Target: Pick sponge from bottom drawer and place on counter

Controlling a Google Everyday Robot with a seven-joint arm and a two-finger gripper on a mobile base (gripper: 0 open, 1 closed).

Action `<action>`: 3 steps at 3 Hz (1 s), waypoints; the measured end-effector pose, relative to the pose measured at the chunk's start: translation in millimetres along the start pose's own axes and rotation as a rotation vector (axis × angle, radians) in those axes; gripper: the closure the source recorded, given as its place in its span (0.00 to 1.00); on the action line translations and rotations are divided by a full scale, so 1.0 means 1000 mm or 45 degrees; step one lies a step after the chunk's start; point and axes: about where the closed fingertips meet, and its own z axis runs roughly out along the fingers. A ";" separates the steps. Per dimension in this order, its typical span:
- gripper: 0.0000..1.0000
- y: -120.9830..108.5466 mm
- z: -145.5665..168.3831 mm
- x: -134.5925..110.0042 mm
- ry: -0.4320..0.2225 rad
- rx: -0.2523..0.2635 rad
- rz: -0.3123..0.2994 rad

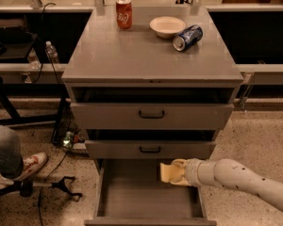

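The bottom drawer (132,197) is pulled open below the two upper drawers, and its grey floor shows. My gripper (175,173) reaches in from the right, over the drawer's back right part. It is shut on the pale yellow sponge (166,172), which sticks out to the left of the fingers and sits well above the drawer floor. The counter (146,55) is the flat grey top of the cabinet, higher up in the view.
On the counter's far part stand a red soda can (124,13) and a white bowl (167,26), with a blue can (188,37) lying on its side. The middle drawer (150,149) overhangs the open one. A person's leg and shoe (30,164) are at the left.
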 end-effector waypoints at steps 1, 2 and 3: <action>1.00 -0.029 -0.058 -0.039 0.092 0.095 -0.143; 1.00 -0.029 -0.058 -0.039 0.092 0.095 -0.143; 1.00 -0.046 -0.071 -0.036 0.073 0.129 -0.130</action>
